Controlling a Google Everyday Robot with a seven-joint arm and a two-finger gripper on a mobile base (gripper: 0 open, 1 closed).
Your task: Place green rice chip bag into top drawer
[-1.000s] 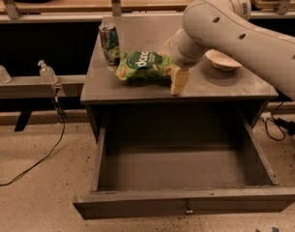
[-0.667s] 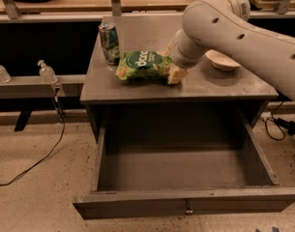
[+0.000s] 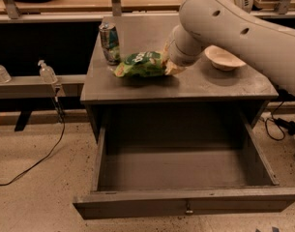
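Green rice chip bag [image 3: 140, 65] is lying on its side on the grey desk [image 3: 185, 88], close to the front edge and just right of a green-and-silver drink can [image 3: 110, 43]. The robot's gripper [image 3: 172, 67] is sitting against the bag's right end. The bulky white wrist is covering most of the gripper, but the jaws have just closed on the bag.

Below, the top drawer [image 3: 185, 204] is standing pulled well out, its grey floor bare and its small latch [image 3: 188, 210] facing the camera.

The step in hand appears to be the pickup, and a good one calls for a hold on the bag's crimped end rather than its air-filled middle, which would likely squash and slide free. The bag should be raised clear of the desk before it is brought forward past the edge. It should then be lowered well into the drawer before being let go, so that it is not bouncing off the front panel. The can on the left and the pale bowl [image 3: 224, 58] on the right are leaving little room for a sideways swing.

The bag itself is looking puffy and pillow-shaped, in glossy bright green, with a darker round logo, white lettering and pale chips pictured near the gripper end. It is probably light and slippery.
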